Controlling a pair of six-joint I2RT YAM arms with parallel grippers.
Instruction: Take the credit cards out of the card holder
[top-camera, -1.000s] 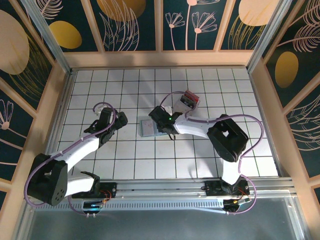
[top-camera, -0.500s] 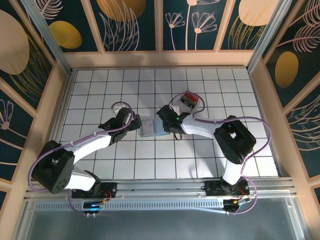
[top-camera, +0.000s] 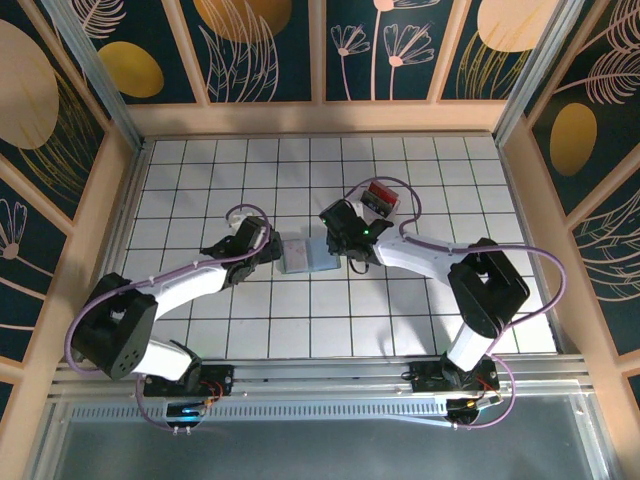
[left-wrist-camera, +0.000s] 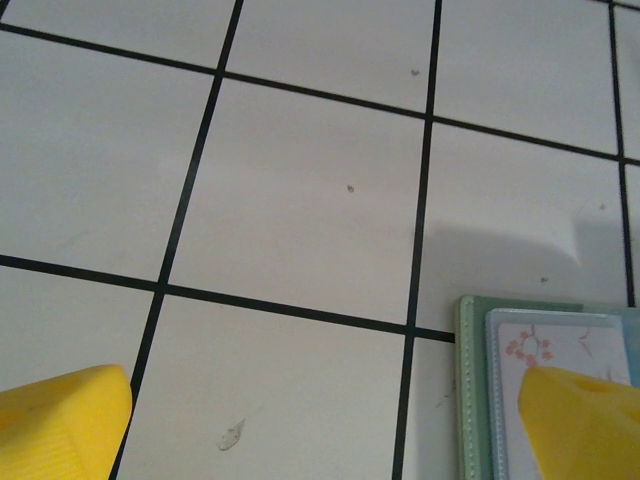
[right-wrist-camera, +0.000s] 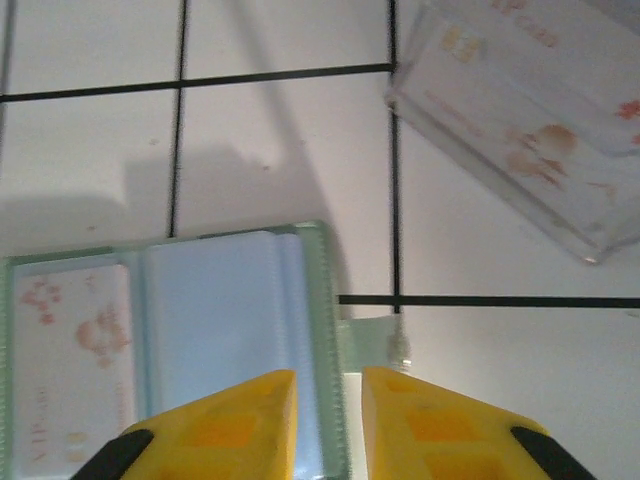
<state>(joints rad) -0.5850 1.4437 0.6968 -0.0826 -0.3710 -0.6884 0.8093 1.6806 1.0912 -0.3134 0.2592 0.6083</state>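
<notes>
Tiles of white with black lines cover the table (top-camera: 200, 190). The small flat grey-blue card holder (top-camera: 305, 256) lies unfolded on it near the middle, between the two arms.

The left tool (left-wrist-camera: 322, 400) stands at the left side of the holder, low over the table. Its two yellow fingers (left-wrist-camera: 60, 425) are spread as wide as they go and hold nothing. One finger is over a bare tile. The other is over the near corner of the holder, where a thin white credit card with a pink flower print (left-wrist-camera: 555, 345) sits in its pocket.

The right tool (right-wrist-camera: 328, 375) is at the right side of the holder. In the right wrist view its yellow fingers are nearly together, with only a narrow gap left. The green stitched right edge of the holder runs into this gap. Whether the fingers already press on that edge, I am not able to say. In this view the right panel looks plain light blue, and the left panel shows the white flowered card.

Behind the right tool, well apart from the holder, stands a clear plastic box with red and black contents (top-camera: 380, 198).
</notes>
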